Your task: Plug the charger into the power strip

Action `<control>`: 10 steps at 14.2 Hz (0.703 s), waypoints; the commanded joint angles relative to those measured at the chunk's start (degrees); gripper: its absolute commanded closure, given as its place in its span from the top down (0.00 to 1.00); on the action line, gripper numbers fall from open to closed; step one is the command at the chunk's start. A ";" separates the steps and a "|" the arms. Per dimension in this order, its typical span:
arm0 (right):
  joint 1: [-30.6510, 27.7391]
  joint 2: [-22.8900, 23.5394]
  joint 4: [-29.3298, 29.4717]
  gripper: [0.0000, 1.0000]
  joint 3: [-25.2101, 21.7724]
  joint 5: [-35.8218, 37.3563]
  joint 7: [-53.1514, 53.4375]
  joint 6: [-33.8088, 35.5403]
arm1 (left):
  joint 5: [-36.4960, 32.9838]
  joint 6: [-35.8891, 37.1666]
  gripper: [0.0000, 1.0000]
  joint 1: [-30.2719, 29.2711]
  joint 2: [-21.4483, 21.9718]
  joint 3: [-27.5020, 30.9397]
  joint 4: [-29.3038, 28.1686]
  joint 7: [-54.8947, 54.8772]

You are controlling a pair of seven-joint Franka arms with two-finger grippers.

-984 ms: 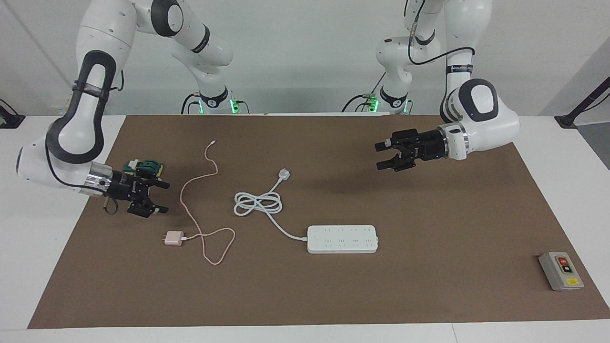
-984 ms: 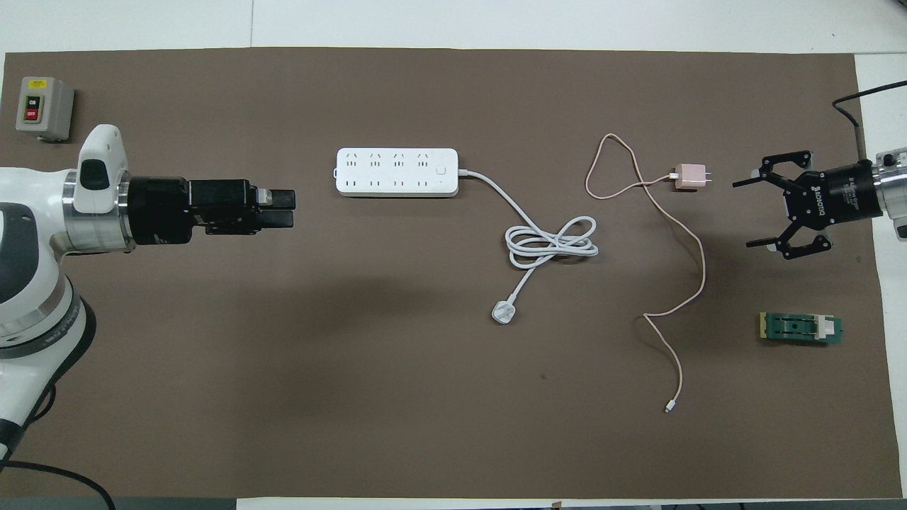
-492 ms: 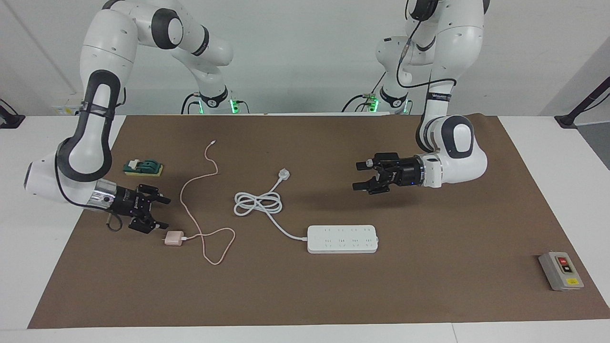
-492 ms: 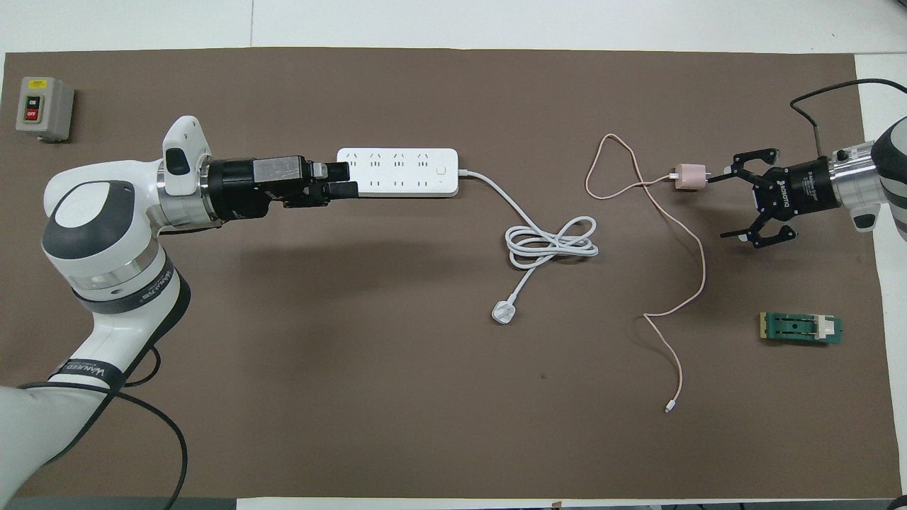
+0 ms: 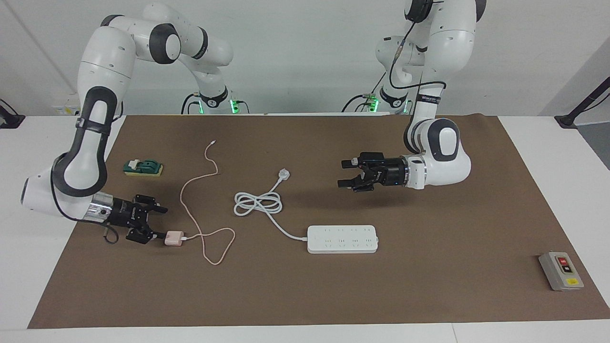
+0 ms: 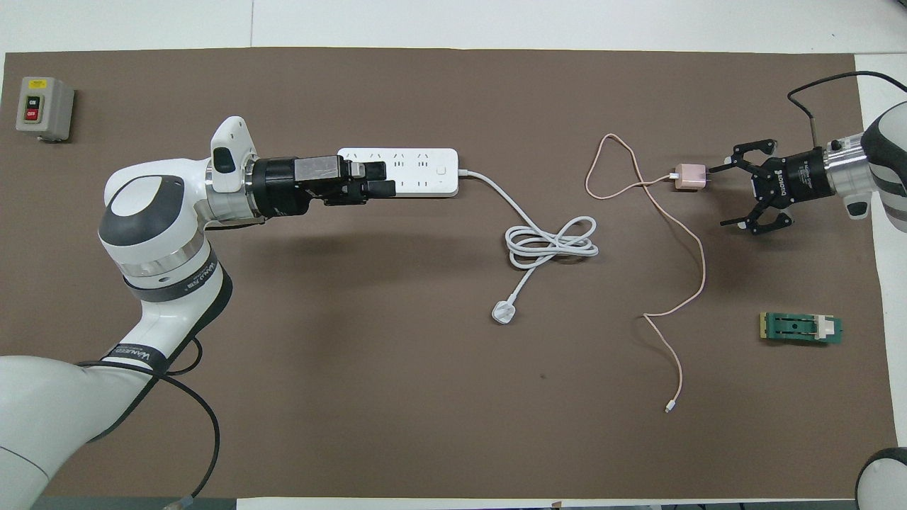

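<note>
Charger flat on brown mat toward right arm's end of worktop, pink cable trailing toward robots. Right tool low beside charger, fingers spread, one fingertip at cube's edge; not clamped. Power strip mid-mat, white cord coiled nearer robots. Left tool up over mat near strip, fingers apart, holding nothing. Grey switch box toward left arm's end. Green part near right arm.

I see a white table, brown mat on it; charger, power strip, grey button box, green block lying on mat
</note>
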State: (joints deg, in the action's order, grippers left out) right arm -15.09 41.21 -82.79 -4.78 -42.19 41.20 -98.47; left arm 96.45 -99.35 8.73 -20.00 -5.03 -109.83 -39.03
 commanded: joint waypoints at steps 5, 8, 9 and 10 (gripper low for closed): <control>-0.46 4.15 3.60 1.00 0.82 -1.92 -1.12 0.21 | 1.29 -2.43 0.98 1.73 0.32 0.55 -0.56 0.97; 0.59 4.32 3.69 1.00 0.91 -3.25 -1.12 -1.80 | 1.81 -3.13 0.98 1.82 0.23 0.55 -0.30 1.06; 1.20 4.32 3.69 1.00 0.91 -3.42 -1.12 -2.86 | 2.77 -3.22 0.98 1.99 0.23 0.55 -0.47 0.97; 1.03 4.32 3.77 1.00 0.91 -3.07 -1.21 -2.17 | 3.57 -3.22 0.98 2.60 0.32 0.46 -0.73 0.97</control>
State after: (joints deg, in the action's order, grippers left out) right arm -14.30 44.14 -80.28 -4.10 -44.33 41.09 -100.13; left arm 97.68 -101.40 9.70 -20.02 -5.07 -109.86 -38.40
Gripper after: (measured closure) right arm 0.000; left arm 0.018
